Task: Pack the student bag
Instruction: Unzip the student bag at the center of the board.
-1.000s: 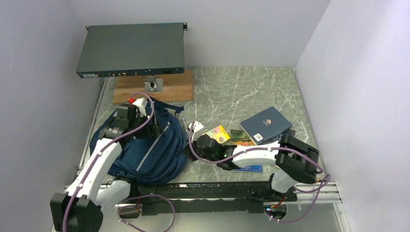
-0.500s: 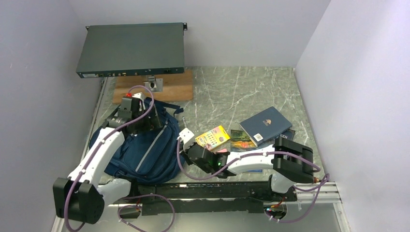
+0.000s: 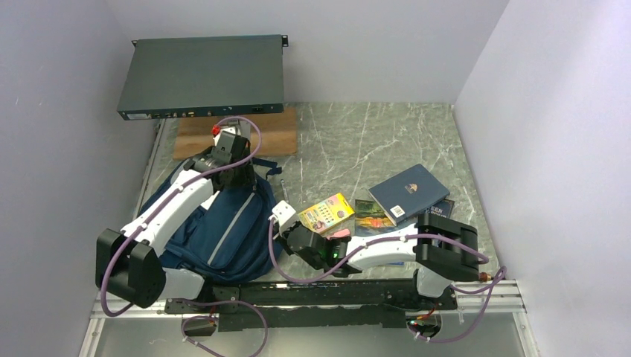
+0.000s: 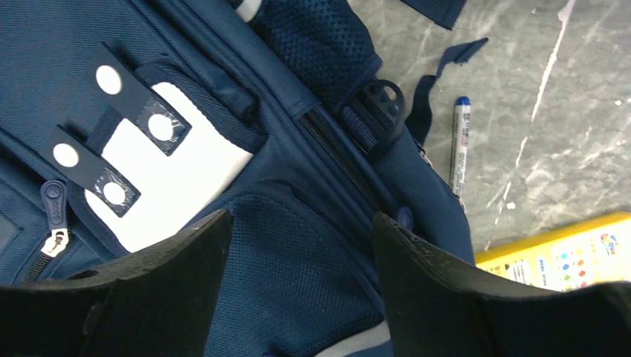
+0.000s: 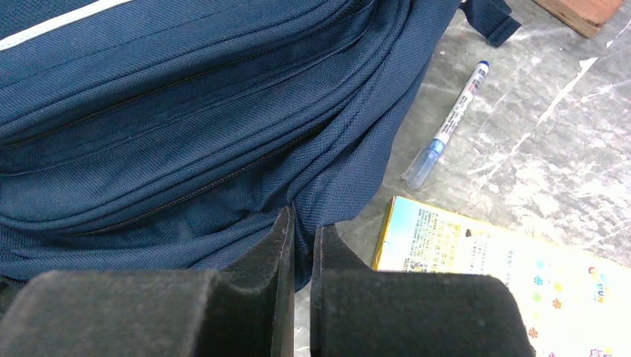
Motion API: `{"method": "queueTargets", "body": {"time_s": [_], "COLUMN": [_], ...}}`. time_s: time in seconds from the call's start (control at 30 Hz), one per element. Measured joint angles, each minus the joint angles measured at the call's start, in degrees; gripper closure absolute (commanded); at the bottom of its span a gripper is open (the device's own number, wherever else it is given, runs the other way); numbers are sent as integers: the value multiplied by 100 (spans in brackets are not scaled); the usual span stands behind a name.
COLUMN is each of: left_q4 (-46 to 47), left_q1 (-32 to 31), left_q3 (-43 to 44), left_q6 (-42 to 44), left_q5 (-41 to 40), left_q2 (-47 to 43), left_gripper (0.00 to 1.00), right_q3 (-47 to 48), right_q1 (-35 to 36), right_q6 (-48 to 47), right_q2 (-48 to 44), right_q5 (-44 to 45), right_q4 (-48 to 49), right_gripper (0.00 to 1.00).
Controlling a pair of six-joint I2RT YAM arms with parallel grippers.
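Over the table from above, the student bag (image 3: 216, 230) lies on the left half of the table (image 3: 357, 141). Its long axis runs from the near edge up toward the wooden board (image 3: 260, 137). The left gripper (image 3: 236, 178) hangs over the bag's far end, and the right gripper (image 3: 292, 239) sits low against its right flank, so both arms are at the bag. A yellow box (image 3: 326, 212) and a blue book (image 3: 409, 192) lie to the right, with bare marble beyond them.

Down the left wrist, the fingers (image 4: 186, 260) stand wide apart with nothing held, close over navy fabric beside the white patch (image 4: 178, 171). A pen (image 4: 460, 149) lies just off the bag's edge.

Down the right wrist, the fingers (image 5: 260, 260) are pressed together and seem to pinch a fold of the bag's side. I'd judge the zip needs finding next, and the pen and box sit close enough to get in the way.
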Motion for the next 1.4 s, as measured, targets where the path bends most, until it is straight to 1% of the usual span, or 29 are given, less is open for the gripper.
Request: {"method": "queueTargets", "body": {"time_s": [0.13, 0.17, 0.27, 0.3, 0.33, 0.37, 0.4, 0.43, 0.47, 0.5, 0.53, 0.57, 0.6, 0.7, 0.77, 0.87, 0.93, 1.0, 1.07, 1.13, 1.23, 1.27, 1.3, 1.33, 1.4], "left_q4": [2, 2, 13, 28, 44, 61, 103, 151, 247, 345, 470, 529, 581, 734, 881, 1255, 1491, 1766, 1965, 2140, 2168, 2129, 2006, 1921, 1690], "left_q1": [4, 0, 2, 2, 2, 2, 2, 2, 4, 4, 2, 2, 2, 13, 20, 33, 26, 15, 15, 15, 15, 15, 15, 15, 15], "left_q3": [0, 0, 0, -2, -2, -7, -33, -70, -138, -205, -304, -389, -476, -715, -901, -1298, -1534, -1805, -2031, -2210, -2256, -2223, -2135, -2057, -1864], "left_q6": [7, 9, 72, 92, 114, 120, 138, 157, 219, 243, 293, 297, 326, 459, 573, 748, 848, 914, 973, 992, 964, 951, 907, 863, 807], "left_q5": [-190, -223, -234, -216, -195, -157, -105, -70, 15, 70, 122, 136, 144, 144, 149, 293, 439, 586, 688, 750, 776, 767, 745, 726, 651], "left_q2": [52, 68, 162, 197, 234, 256, 264, 264, 247, 212, 146, 59, -55, -544, -916, -1622, -2028, -2437, -2763, -2979, -3016, -2966, -2852, -2756, -2535], "left_gripper": [33, 32, 28, 29, 32, 38, 47, 61, 84, 98, 100, 100, 100, 100, 100, 100, 100, 100, 100, 100, 100, 98, 91, 80, 57], "right_q3": [0, 0, 0, 0, 0, 0, 0, 0, 0, 0, 0, 0, 0, 0, 0, 0, 0, 0, 0, 33, 321, 433, 546, 662, 874], "right_q1": [24, 33, 72, 85, 103, 111, 122, 125, 129, 133, 140, 144, 153, 173, 173, 155, 52, -122, -367, -732, -1285, -1436, -1589, -1733, -1945], "right_q6": [-48, -68, -94, -111, -131, -146, -157, -170, -173, -173, -170, -168, -164, -105, -28, 131, 295, 466, 669, 909, 1364, 1497, 1652, 1812, 2157], "right_q2": [0, 0, 0, 0, 0, 0, 0, 4, 11, 24, 35, 42, 42, 37, 9, -109, -256, -476, -796, -1176, -1412, -1405, -1377, -1327, -1163], "right_q5": [26, 35, 87, 111, 125, 138, 142, 144, 149, 149, 144, 144, 140, 120, 116, 57, -109, -376, -691, -1224, -1967, -2168, -2409, -2597, -2887], "right_q4": [37, 39, 42, 50, 55, 59, 59, 59, 59, 59, 57, 57, 57, 59, 28, -173, -363, -551, -658, -754, -933, -960, -988, -1001, -1001], "right_gripper": [100, 100, 100, 100, 100, 100, 100, 100, 100, 100, 100, 100, 97, 81, 65, 54, 49, 40, 39, 39, 39, 40, 40, 41, 46]}}
